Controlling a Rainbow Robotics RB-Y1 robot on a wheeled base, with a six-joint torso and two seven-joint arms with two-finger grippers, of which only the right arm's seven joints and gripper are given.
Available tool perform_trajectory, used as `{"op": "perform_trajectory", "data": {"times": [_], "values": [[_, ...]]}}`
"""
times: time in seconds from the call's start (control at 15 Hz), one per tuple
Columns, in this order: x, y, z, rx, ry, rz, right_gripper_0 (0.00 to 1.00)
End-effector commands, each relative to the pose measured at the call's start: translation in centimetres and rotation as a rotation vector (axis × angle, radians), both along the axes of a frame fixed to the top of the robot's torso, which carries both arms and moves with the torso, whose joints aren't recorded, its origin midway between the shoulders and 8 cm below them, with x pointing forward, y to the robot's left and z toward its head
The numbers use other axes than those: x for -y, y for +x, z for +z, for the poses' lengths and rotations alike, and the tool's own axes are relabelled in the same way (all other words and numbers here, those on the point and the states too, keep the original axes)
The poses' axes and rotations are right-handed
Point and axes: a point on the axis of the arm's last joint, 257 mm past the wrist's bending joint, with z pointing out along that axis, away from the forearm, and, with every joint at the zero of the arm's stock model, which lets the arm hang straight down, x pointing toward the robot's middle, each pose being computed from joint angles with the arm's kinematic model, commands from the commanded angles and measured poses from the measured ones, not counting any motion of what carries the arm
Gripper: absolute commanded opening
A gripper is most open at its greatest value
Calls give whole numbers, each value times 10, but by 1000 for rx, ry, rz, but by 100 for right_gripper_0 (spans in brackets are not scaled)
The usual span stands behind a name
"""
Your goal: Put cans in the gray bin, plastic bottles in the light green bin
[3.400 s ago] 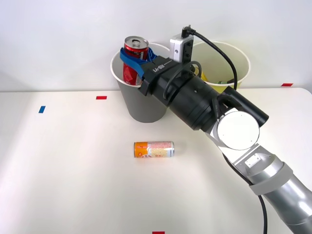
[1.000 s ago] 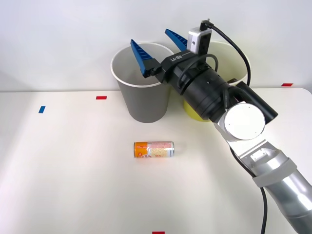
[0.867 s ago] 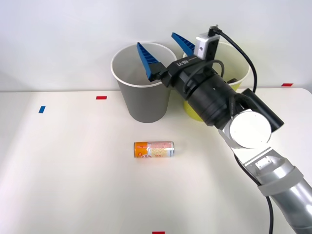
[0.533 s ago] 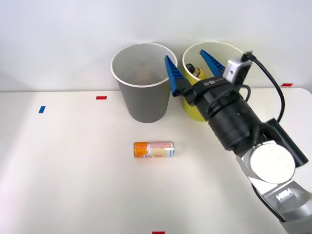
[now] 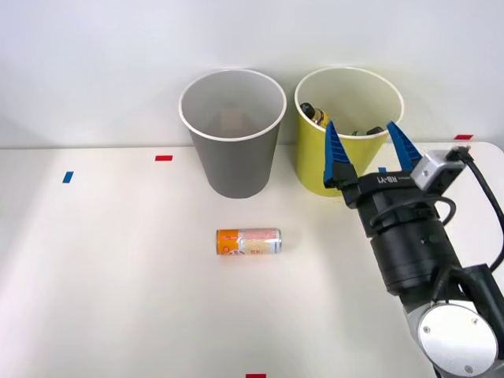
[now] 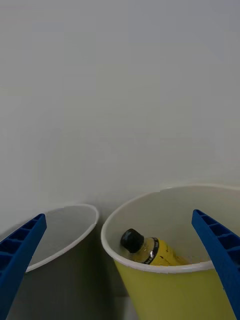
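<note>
Red can gone; right gripper (image 5: 367,148) backed off, jaws apart.

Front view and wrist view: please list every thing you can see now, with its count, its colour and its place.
Gray bin: one, gray with white rim, standing at the back of the table, to the left of the green bin.
Light green bin: one, yellow-green with white rim, standing beside the gray bin.
Can: one, orange and white with silver ends, lying on its side on the table in front of the gray bin.
Bottle: one, yellow with a dark cap, inside the light green bin.
Tape marks: several, red and blue, on the table.
Table: one, white.
Right end effector: one, blue ribbed fingers spread open, empty, in front of the light green bin.
</note>
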Motion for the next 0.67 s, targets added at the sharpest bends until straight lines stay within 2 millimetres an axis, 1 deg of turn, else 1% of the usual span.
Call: {"op": "perform_trajectory", "data": {"times": [0.07,0.2,0.33,0.47,0.53,0.67], "values": [[28,-19,-25,-10,-46,-94,100],[45,-31,-37,-15,-70,-143,100],[58,-41,-49,-29,-96,-168,100],[70,-47,-57,-41,-131,-180,100],[73,-49,-59,-47,-130,-186,100],[74,-53,-64,-56,-96,-216,100]]}}
